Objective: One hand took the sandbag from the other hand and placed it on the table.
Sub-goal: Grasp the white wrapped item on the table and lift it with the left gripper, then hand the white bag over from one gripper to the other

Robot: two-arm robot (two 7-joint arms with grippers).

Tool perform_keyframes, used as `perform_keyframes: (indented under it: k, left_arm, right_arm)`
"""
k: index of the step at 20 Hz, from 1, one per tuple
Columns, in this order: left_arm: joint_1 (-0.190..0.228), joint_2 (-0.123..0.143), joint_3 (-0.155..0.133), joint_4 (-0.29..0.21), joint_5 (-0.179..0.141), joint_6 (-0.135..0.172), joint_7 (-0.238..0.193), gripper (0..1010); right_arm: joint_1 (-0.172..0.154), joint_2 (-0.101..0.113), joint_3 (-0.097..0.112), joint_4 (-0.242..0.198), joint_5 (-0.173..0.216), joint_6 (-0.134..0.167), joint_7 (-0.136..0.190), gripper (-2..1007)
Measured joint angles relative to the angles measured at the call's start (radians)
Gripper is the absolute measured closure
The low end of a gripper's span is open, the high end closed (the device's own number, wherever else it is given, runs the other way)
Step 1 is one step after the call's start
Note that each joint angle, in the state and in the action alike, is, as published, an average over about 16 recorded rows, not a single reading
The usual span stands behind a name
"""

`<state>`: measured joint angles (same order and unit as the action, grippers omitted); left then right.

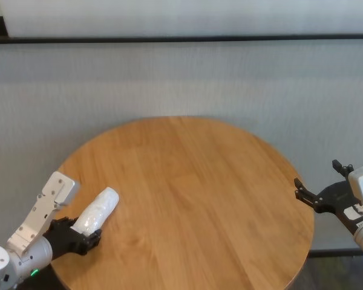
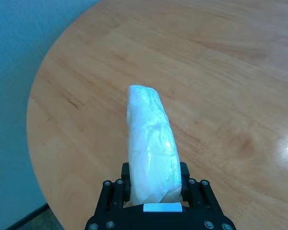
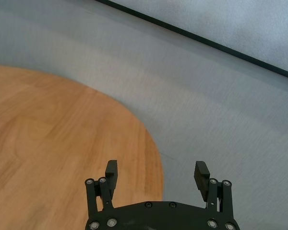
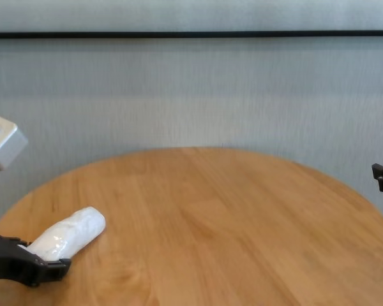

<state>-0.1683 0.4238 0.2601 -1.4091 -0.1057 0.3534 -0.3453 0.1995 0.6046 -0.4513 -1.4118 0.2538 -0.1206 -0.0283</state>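
The sandbag [image 1: 97,210], a white plastic-wrapped sausage, lies at the left near part of the round wooden table [image 1: 199,181]. My left gripper [image 1: 88,234], black with a white sticker, is shut on its near end. In the left wrist view the sandbag [image 2: 151,148] sticks out forward between the fingers [image 2: 126,176]. It is low over the wood; I cannot tell if it rests on it. It also shows in the chest view [image 4: 67,234]. My right gripper [image 1: 317,179], a black claw, is open and empty just off the table's right edge [image 3: 156,168].
A grey upright panel stands behind the table, and a dark strip runs along its top, with a pale surface above. The table's middle and right [image 4: 242,223] carry nothing.
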Motion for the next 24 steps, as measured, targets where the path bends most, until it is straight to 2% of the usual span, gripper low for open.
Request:
perform_keyframes:
  k: [10, 24]
  left_arm:
    - [0.000, 0.000, 0.000, 0.000, 0.000, 0.001, 0.000, 434]
    - [0.000, 0.000, 0.000, 0.000, 0.000, 0.001, 0.000, 441]
  right_arm:
    - [0.000, 0.000, 0.000, 0.000, 0.000, 0.000, 0.000, -2]
    - [0.000, 0.000, 0.000, 0.000, 0.000, 0.000, 0.000, -2]
